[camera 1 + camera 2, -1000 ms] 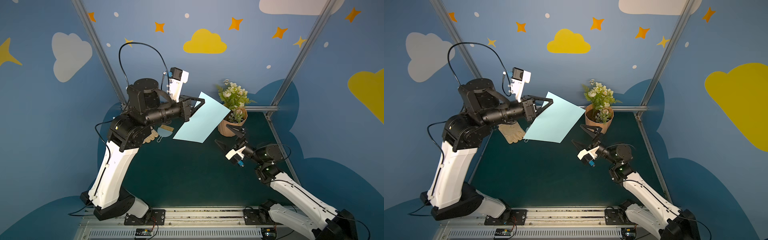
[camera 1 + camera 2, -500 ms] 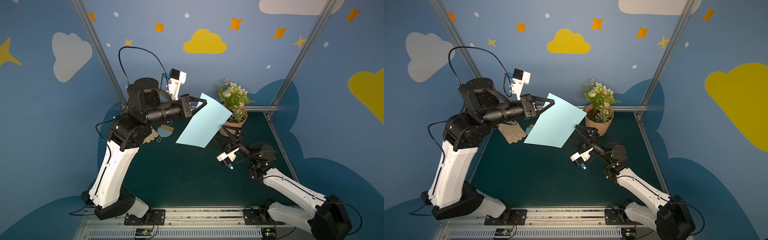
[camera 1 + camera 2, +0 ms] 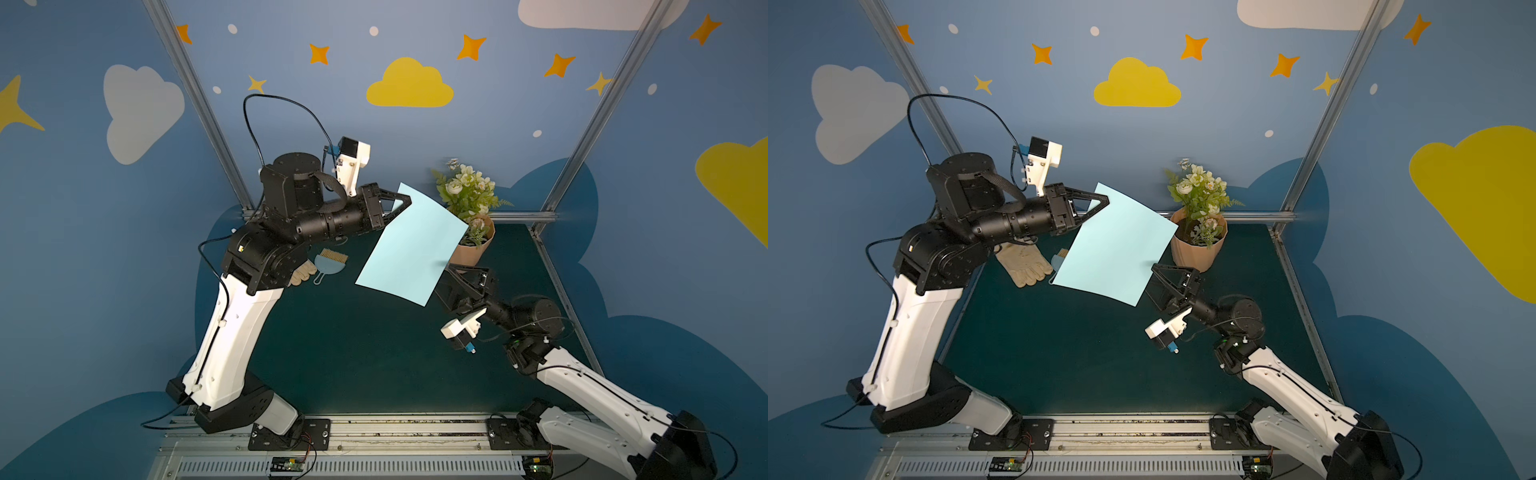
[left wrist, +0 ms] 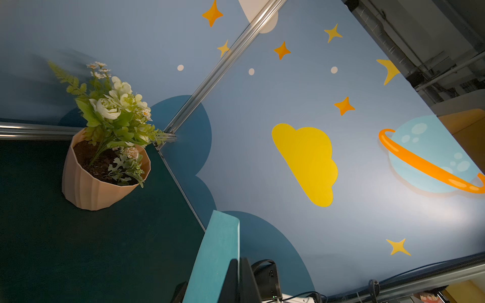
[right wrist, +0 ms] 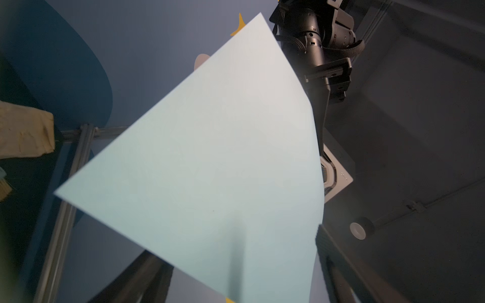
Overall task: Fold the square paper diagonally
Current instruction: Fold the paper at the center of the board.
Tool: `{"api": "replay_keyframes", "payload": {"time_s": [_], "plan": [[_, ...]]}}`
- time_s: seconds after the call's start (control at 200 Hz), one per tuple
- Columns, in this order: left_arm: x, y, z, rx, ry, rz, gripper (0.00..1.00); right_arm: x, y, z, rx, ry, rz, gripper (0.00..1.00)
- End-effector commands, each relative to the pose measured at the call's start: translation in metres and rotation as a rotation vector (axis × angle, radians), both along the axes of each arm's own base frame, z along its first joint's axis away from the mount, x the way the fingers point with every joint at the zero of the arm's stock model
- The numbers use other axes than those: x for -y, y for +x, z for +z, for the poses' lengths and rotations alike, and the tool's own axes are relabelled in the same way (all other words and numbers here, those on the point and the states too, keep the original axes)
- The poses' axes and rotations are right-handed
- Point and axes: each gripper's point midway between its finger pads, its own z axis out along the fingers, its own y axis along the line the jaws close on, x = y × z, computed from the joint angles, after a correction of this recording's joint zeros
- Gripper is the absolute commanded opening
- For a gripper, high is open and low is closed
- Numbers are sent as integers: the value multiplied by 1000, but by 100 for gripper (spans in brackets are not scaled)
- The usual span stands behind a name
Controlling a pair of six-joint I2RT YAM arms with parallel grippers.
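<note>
The paper [image 3: 409, 249] is airborne above the table [image 3: 353, 353], flat and unfolded, between the two arms. Its long axis slopes from the top corner, near the back wall, down toward the front. The left gripper [image 3: 406, 203] pinches the sheet just below that top corner, fingers pressed together on it. The right gripper [image 3: 442, 276] straddles the lower right edge. Its fingers [image 5: 325, 251] are spread, one on each side of the sheet, with a gap between them.
</note>
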Motion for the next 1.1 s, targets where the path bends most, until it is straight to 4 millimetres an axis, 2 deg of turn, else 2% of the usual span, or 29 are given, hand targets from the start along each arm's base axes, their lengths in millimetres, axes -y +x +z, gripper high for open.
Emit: {"api": "replay_keyframes", "payload": {"time_s": [0.0,0.145,0.436,0.551,0.676,0.791,0.971,1.091], "plan": [[-4,4,-7,8,37,14,3,-9,-10,-14,-150,-121,86,70],[-5,5,-13,1,60,11,3,-16,-10,-24,-132,-183,85,58],[-6,13,-32,14,143,25,3,-23,-14,-39,-191,-302,109,17],[-2,17,-45,30,197,4,3,-23,-15,-44,-252,-360,112,0],[1,25,-72,42,282,-11,3,-24,-14,-49,-348,-417,117,0],[9,27,-97,83,357,-51,3,-26,-11,-60,-514,-479,117,0],[20,34,-143,143,411,-102,3,-26,-6,-85,-783,-620,93,0],[27,34,-168,180,397,-140,3,-27,-5,-105,-1023,-682,86,0]]}}
